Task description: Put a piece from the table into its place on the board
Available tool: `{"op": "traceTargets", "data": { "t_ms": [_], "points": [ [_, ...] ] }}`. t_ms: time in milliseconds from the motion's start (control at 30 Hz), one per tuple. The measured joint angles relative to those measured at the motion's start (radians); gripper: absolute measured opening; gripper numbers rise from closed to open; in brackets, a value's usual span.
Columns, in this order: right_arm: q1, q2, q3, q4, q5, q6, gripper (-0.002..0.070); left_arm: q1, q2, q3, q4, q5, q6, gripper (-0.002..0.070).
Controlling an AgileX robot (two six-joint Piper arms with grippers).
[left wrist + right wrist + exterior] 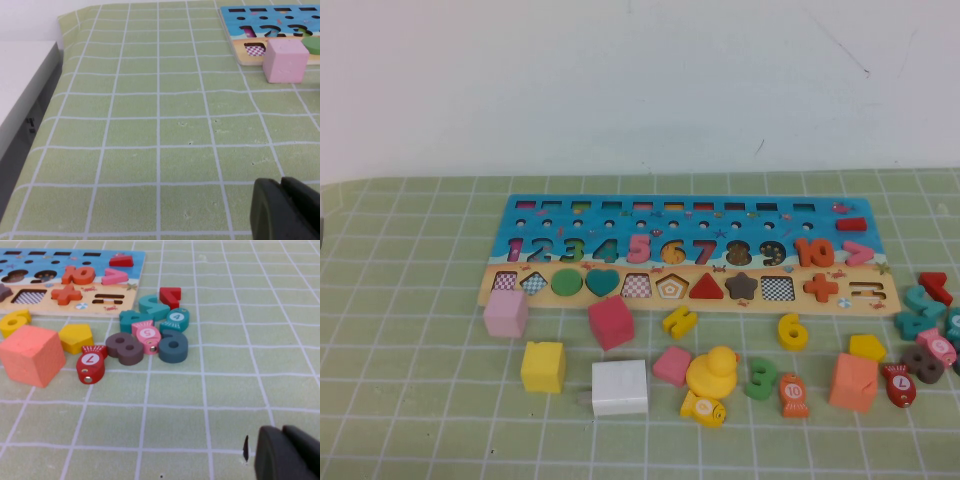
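The small yellow wooden number 6 [791, 330] lies flat on the green checked table [420, 420], just below the long blue and tan wooden board [530, 215] and near the yellow pentagon [867, 347]. The left gripper [285, 210] and right gripper [287, 452] hang over bare table, holding nothing; they are both fully shut.

Left end effector [285, 210] hovers above green mat [150, 125], well away from pink cube [285, 60].
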Motion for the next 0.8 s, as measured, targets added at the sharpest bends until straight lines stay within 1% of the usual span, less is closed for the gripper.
{"op": "traceTargets", "data": {
  "t_ms": [567, 667, 800],
  "points": [
    [0.0, 0.0, 0.002, 0.0, -0.021, -0.014, -0.0003, 0.0, 0.0, 0.0, 0.0, 0.0, 0.0, -0.0002],
    [0.0, 0.0, 0.011, 0.0, -0.113, -0.024, -0.0003, 0.0, 0.0, 0.0, 0.0, 0.0, 0.0, -0.0002],
    [0.0, 0.0, 0.013, 0.0, -0.368, -0.027, -0.0003, 0.0, 0.0, 0.0, 0.0, 0.0, 0.0, -0.0002]
  ]
}}
